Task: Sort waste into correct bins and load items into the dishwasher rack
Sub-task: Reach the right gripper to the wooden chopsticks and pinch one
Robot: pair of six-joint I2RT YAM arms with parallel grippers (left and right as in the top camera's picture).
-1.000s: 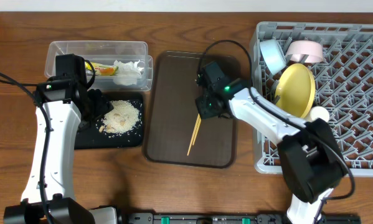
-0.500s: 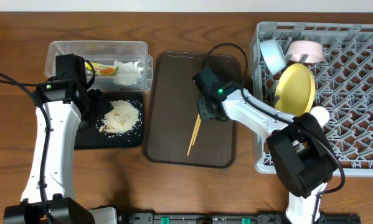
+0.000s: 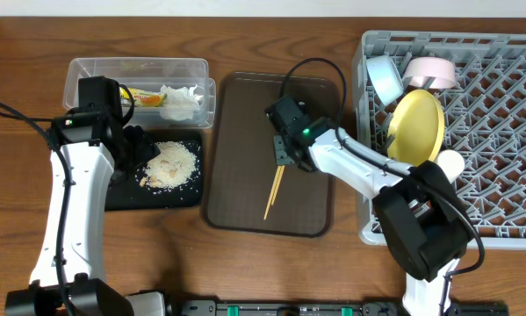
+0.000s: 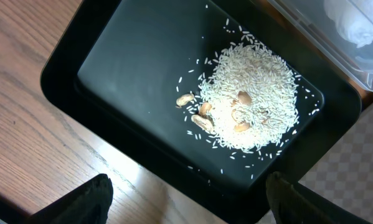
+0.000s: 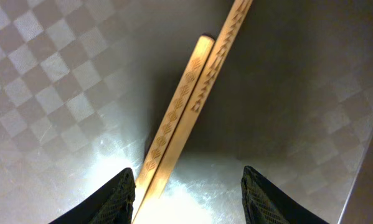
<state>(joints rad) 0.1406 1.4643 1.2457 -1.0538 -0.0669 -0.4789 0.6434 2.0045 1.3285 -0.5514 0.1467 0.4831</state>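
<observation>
Wooden chopsticks (image 3: 273, 191) at the tray's (image 3: 236, 105) middle remain for you, under the open right gripper (image 5: 189, 193); dishes (image 3: 416, 127) are in the rack (image 3: 508, 132), waste (image 3: 170, 165) is binned, and the left gripper (image 4: 192, 199) is open too.

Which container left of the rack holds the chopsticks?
The dark brown tray, nearest the rack: the chopsticks lie on it. The black tray holds rice crumbs; the clear tub holds a wrapper and tissue.

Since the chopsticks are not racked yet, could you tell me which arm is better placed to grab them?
Right: the right gripper hangs open directly over the chopsticks on the brown tray. The left gripper is away over the black tray.
</observation>
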